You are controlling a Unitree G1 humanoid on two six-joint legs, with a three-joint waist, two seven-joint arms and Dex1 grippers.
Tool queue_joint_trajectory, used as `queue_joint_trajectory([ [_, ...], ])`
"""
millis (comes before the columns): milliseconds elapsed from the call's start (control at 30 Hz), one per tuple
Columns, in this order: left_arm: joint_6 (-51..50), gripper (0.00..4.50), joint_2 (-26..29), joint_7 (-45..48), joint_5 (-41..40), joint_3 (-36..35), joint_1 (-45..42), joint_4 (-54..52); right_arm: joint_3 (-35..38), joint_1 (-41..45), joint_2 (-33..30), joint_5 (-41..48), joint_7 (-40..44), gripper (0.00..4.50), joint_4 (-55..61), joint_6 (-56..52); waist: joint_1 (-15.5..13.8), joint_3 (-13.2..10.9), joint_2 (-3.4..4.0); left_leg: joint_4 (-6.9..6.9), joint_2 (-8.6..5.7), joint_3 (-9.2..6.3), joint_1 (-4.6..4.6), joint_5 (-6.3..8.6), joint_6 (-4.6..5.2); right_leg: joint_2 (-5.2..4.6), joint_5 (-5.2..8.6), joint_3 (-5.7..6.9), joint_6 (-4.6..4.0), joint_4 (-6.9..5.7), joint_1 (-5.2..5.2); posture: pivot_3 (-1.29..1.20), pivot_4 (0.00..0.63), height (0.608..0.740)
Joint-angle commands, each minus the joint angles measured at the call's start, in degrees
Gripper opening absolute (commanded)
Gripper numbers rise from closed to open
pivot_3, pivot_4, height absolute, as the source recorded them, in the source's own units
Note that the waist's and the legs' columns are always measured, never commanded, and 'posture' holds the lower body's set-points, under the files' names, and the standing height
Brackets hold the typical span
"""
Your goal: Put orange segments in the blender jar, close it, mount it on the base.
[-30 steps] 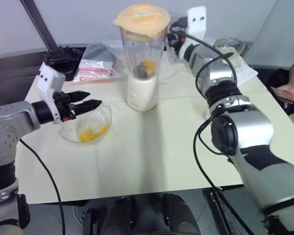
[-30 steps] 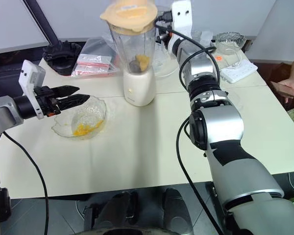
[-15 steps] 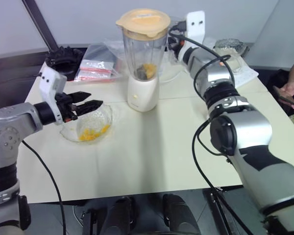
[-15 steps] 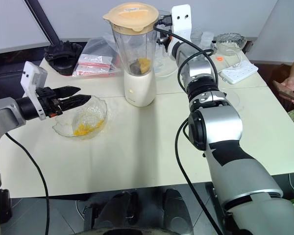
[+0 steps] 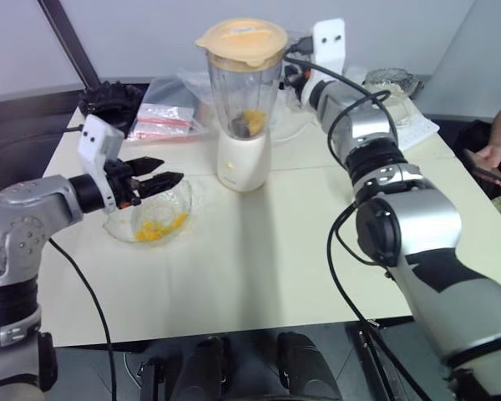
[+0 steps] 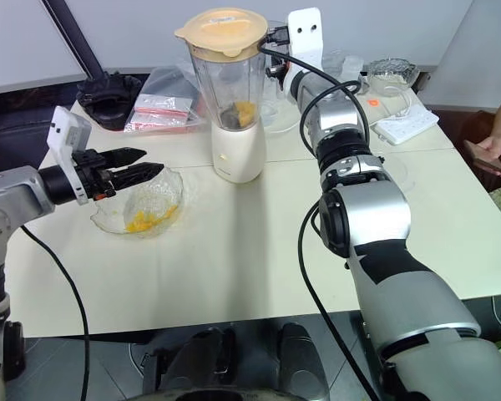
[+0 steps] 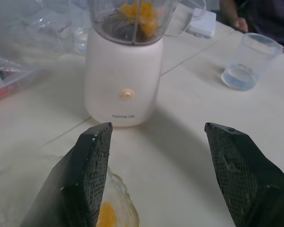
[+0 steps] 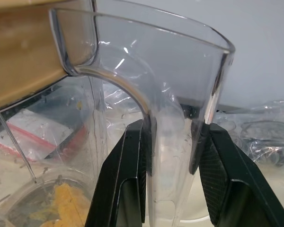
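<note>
Clear plastic blender jar (image 5: 241, 92) seated upright on cream-white base (image 5: 243, 160), far-centre of pale table (image 5: 259, 259), pale-orange lid (image 5: 242, 41) on top. Orange segments (image 5: 252, 119) visible inside jar low down, near blade; more yellow-orange chunks (image 5: 156, 229) in scalloped clear bowl (image 5: 182, 200) on table to left of base, nearer than it. Right gripper (image 8: 173, 137) reaching far over table, closed on jar's clear handle (image 8: 169, 156) w/ black fingers (image 8: 132, 165) pressed on either side, per right wrist view; arm stretched along right side of scene. Left gripper (image 5: 154, 180) hovering well above bowl's far-left side, pointing right twd base, jaws spread wide apart, nothing between them; left wrist view shows base w/ round button (image 7: 127, 94) straight ahead betw. the two fingers. Far-left on table: clear zip bags w/ red strips (image 5: 163, 119) and a black object (image 5: 110, 96), type can't tell. Far-right: white power strip (image 6: 407, 124), glass bowl (image 6: 391, 70). Squat clear cup w/ a little liquid (image 7: 248, 61) on table right of base. Person's hand holding a phone (image 5: 484, 159) at right edge.
</note>
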State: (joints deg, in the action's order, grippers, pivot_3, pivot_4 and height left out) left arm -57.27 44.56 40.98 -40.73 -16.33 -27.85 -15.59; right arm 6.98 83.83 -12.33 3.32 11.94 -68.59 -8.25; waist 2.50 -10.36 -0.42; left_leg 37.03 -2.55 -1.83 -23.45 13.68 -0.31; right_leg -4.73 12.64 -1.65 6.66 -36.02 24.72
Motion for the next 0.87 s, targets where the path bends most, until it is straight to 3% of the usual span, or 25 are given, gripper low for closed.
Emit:
queue_joint_trajectory([
  [33, 0.9, 3.25, 0.1, -0.2, -0.6, -0.1, -1.2, -0.3, -2.0, -1.6, 0.0, -2.3, 0.3, 1.45, -0.9, -1.4, 0.0, 0.0, 0.0, 0.0, 0.0, 0.0, 0.01, 0.0, 0.0, 0.0, 0.0, 0.0, 0.0, 0.0, 0.0, 0.0, 0.15, 0.74],
  [233, 1.9, 3.25, -2.1, -1.8, -1.2, -1.4, -2.4, 1.0, -3.5, -2.5, -0.8, -4.3, -0.4, 4.44, 0.4, -1.3, 0.1, 0.0, -0.01, -0.01, 0.0, 0.01, -0.04, 0.0, 0.0, 0.01, 0.0, 0.0, 0.0, 0.01, 0.04, 0.0, 0.15, 0.74],
  [333, 2.7, 3.25, -3.8, -3.7, -0.6, -1.7, -3.6, 2.3, -4.5, -5.0, -1.5, -5.5, -0.8, 4.44, 3.6, -1.4, 0.2, 0.0, -0.01, -0.04, 0.01, 0.02, -0.06, 0.0, 0.0, 0.01, 0.0, 0.0, 0.0, -0.01, 0.11, 0.0, 0.15, 0.74],
  [500, 1.9, 3.25, -5.3, -4.0, -1.7, 0.6, -2.4, -0.2, -7.2, -15.3, -2.8, -6.9, 1.2, 4.44, 22.6, -7.1, 0.0, 0.0, -0.01, -0.04, 0.02, 0.02, -0.05, 0.0, 0.0, 0.01, 0.0, 0.0, 0.0, -0.01, 0.1, 0.0, 0.15, 0.74],
  [733, -0.2, 3.25, -8.7, -4.8, -3.8, 6.0, 3.1, -7.5, -7.1, -42.3, -9.5, -2.1, 11.1, 4.44, 67.9, -22.3, -0.5, 0.0, -0.01, 0.01, 0.0, 0.01, -0.08, 0.03, 0.06, -0.03, 0.0, 0.0, 0.01, 0.01, 0.06, 0.0, 0.15, 0.74],
  [867, 2.0, 3.25, -9.0, -5.4, -0.2, 11.0, 7.7, -9.2, -3.2, -58.2, -13.5, 2.9, 15.6, 4.44, 84.5, -23.4, -0.6, 0.0, -0.03, 0.02, 0.03, 0.01, -0.04, 0.04, 0.07, 0.01, 0.01, 0.0, 0.01, 0.02, 0.0, 0.0, 0.15, 0.74],
])
